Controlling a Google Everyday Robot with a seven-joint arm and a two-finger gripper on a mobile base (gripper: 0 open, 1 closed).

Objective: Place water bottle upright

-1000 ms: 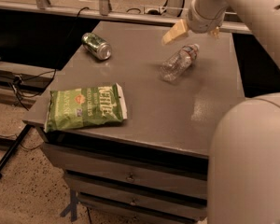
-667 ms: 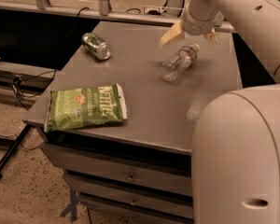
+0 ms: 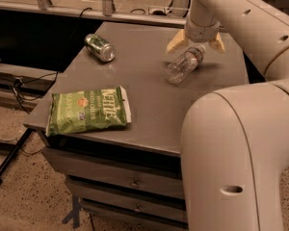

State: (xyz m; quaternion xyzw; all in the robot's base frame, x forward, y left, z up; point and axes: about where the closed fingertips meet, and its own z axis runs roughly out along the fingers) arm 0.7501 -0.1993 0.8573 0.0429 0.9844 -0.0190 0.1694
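Claw: the gripper (image 3: 196, 44) hangs at the 1 o'clock part of the table (image 3: 149, 97), fingers spread either side of the cap end of the water bottle (image 3: 182, 66).
Grasp: I'd close squarely across the ribbed shoulder rather than the cap, then swing the base down.
Bottle: lying on its side, clear, ribbed, white cap pointing to 1 o'clock.
Beyond: green can (image 3: 100, 47) at 11 o'clock, chip bag (image 3: 89, 110) at 8 o'clock.

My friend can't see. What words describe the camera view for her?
A water bottle lies on its side on a gray table, the robot's gripper at its cap end, jaws open. A tipped green can and a green chip bag lie farther left.
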